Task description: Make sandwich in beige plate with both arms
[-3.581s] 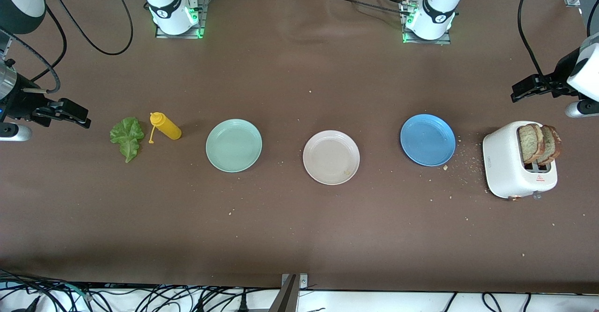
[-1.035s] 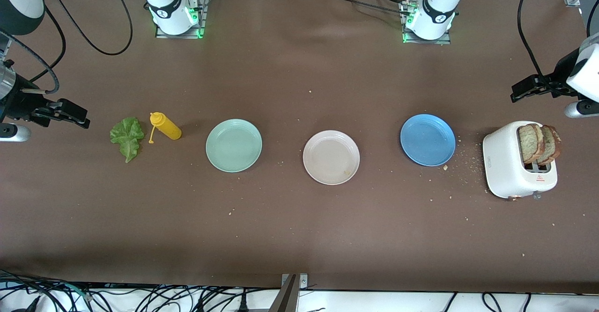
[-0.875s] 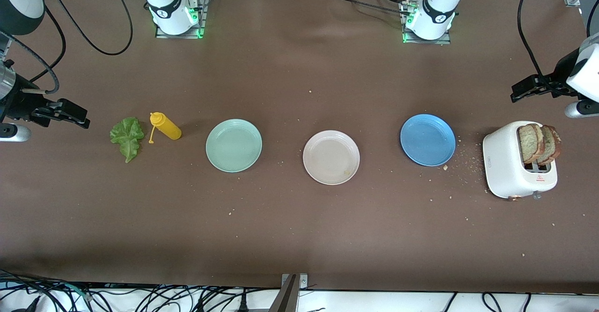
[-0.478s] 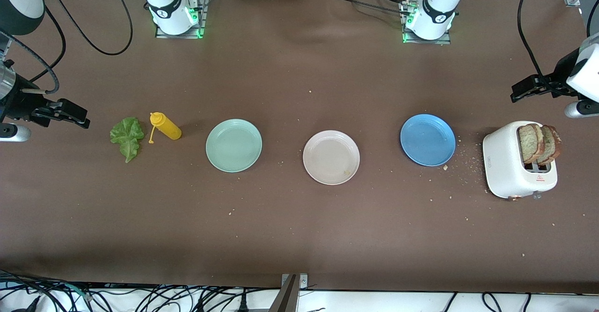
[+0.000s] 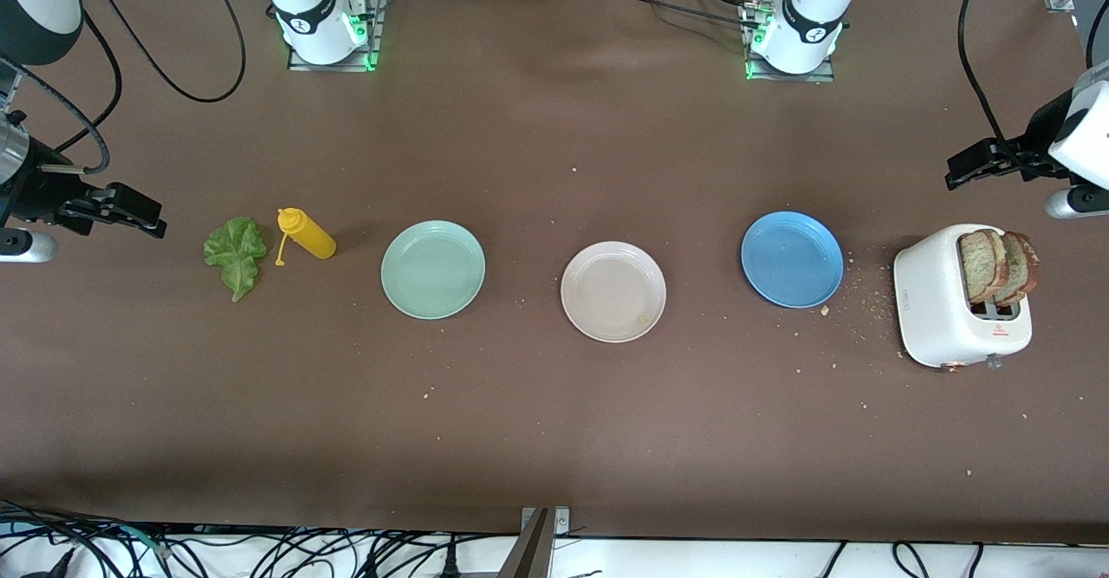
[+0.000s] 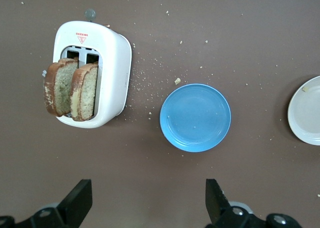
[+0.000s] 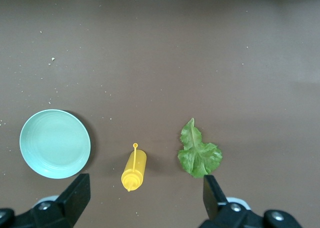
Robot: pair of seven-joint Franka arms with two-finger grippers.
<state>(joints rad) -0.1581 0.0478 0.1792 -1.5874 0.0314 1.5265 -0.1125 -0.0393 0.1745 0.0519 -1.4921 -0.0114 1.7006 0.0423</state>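
Beige plate point(image 5: 613, 291) sits bare, so you've got everything left. Your left gripper point(image 6: 145, 203) hangs spread wide over the table near the toaster point(image 5: 940, 309) holding both toast slices point(image 5: 996, 264); right gripper point(image 7: 142, 200) gapes, empty, just above the lettuce point(image 7: 199, 153).

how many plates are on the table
3, in a row: mint-green plate toward the right arm's end, beige plate in the middle, blue plate beside the toaster.

A robotics lab: bolted arm bases point(image 5: 327, 19), brown-papered table point(image 5: 554, 422), loose cables point(image 5: 260, 552) at its edge.
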